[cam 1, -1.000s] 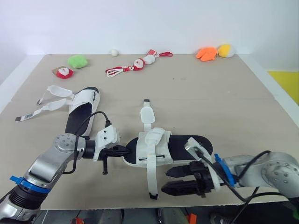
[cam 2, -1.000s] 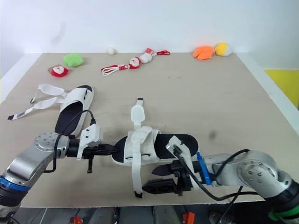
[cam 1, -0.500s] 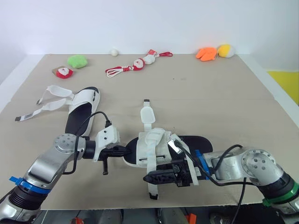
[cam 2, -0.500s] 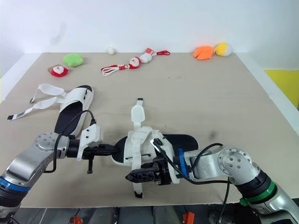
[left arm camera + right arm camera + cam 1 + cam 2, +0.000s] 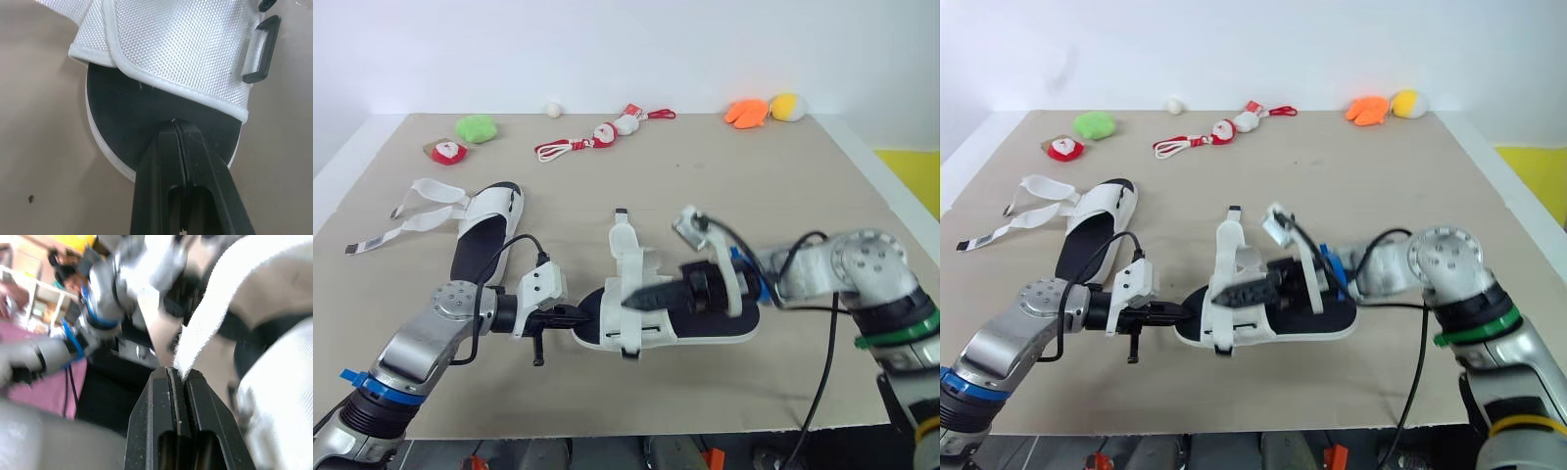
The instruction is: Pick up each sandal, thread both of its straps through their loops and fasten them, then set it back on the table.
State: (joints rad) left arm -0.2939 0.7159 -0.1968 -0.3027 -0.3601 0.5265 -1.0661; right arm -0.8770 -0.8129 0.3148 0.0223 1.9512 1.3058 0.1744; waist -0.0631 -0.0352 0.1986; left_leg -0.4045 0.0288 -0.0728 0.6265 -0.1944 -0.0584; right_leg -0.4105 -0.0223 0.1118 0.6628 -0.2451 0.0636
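The near sandal, white with a black insole, lies in the middle of the table. My left gripper is shut empty, its tips resting on the insole at the left end. My right gripper reaches over the sandal from the right and is shut on one white strap, holding it up over the upper. The sandal's other strap lies on the table towards the far side. A second sandal lies to the left, with its two straps spread loose.
Small toys line the far edge: a green plush, Santa figures on a cord, a white ball, orange and yellow plush. Another Santa figure sits near the far left.
My right gripper has shut on the strap that hung towards the front edge and has lifted it up over the sandal. The left gripper has stayed shut, resting on the sandal.
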